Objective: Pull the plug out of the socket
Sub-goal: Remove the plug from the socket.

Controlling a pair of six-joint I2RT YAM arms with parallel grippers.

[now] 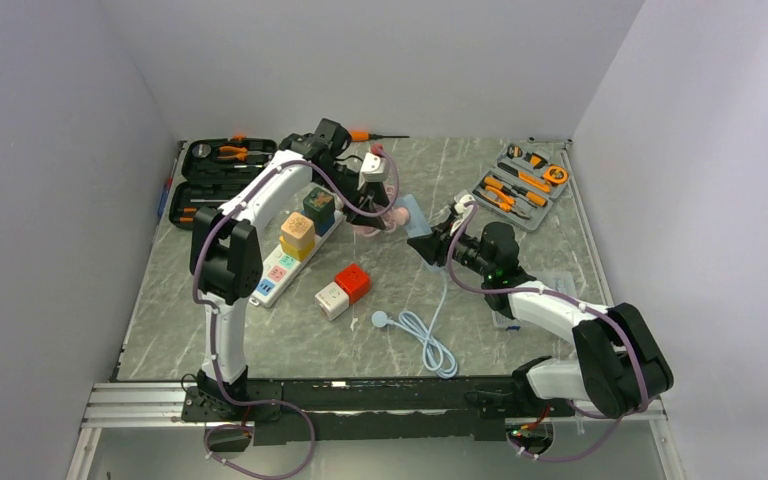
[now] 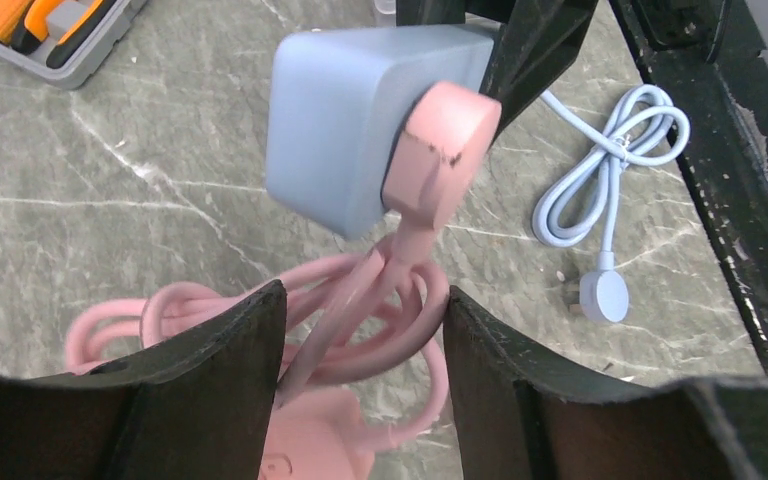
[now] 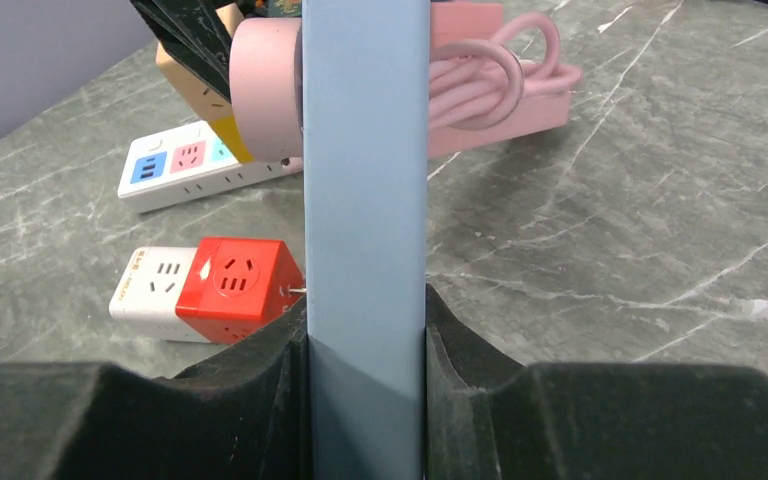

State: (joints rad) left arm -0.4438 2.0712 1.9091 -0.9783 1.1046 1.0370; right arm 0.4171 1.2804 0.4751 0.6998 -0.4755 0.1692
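Pink plug [image 2: 440,150], just one, sits pushed into the side of one blue-grey socket block [image 2: 345,120], raised off the table at the centre of the overhead view. The right gripper [image 3: 365,330] pinches that block on both flat faces, its arm stretched diagonally up from the lower right. The left arm reaches far up the frame and folds back down, and the left gripper [image 2: 365,330] has a finger on either side of the pink cord [image 2: 360,290]; whether they press it I cannot tell. Around them lie one pink power strip [image 1: 380,222], one white power strip [image 1: 278,272] carrying four cube adapters, a red cube [image 1: 353,282] touching a white cube [image 1: 331,300], the block's light-blue cable [image 1: 425,335] and two tool kits.
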